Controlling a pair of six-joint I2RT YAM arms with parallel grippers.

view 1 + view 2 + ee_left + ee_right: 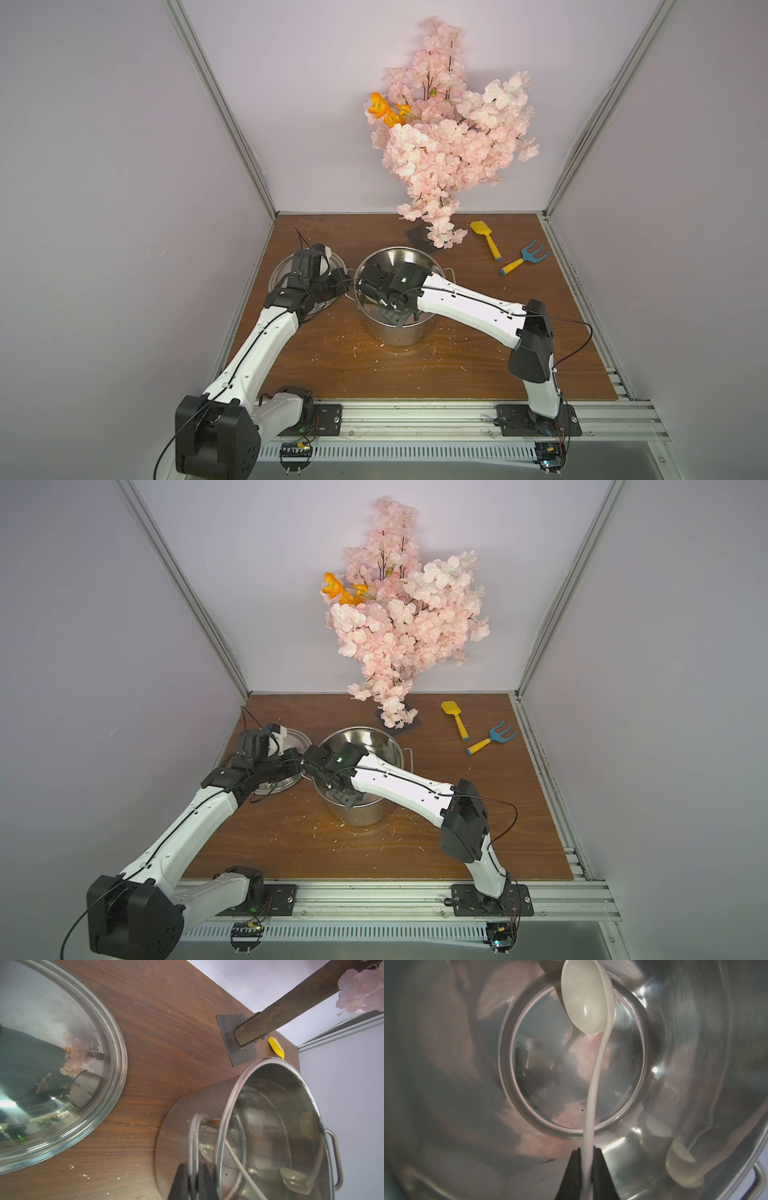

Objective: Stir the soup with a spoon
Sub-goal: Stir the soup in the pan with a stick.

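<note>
A large steel pot [386, 254] [365, 735] stands mid-table. No soup shows; its inside [446, 1064] is bare shiny metal. My right gripper [588, 1151] reaches down into the pot and is shut on the slim handle of the cream-white spoon [583, 999], whose round bowl hangs over the far edge of the pot's bottom. In the left wrist view the spoon [241, 1165] slants inside the pot [270, 1084]. My left gripper [194, 1167] is shut on the pot's loop handle [194, 1142] on its left side [351, 276].
The pot's lid [286, 266] [52, 1064] lies flat left of the pot, under my left arm. A pink blossom tree [449, 137] stands behind on a metal base [234, 1043]. A yellow toy shovel [486, 239] and blue rake [525, 257] lie back right. White crumbs dot the wood.
</note>
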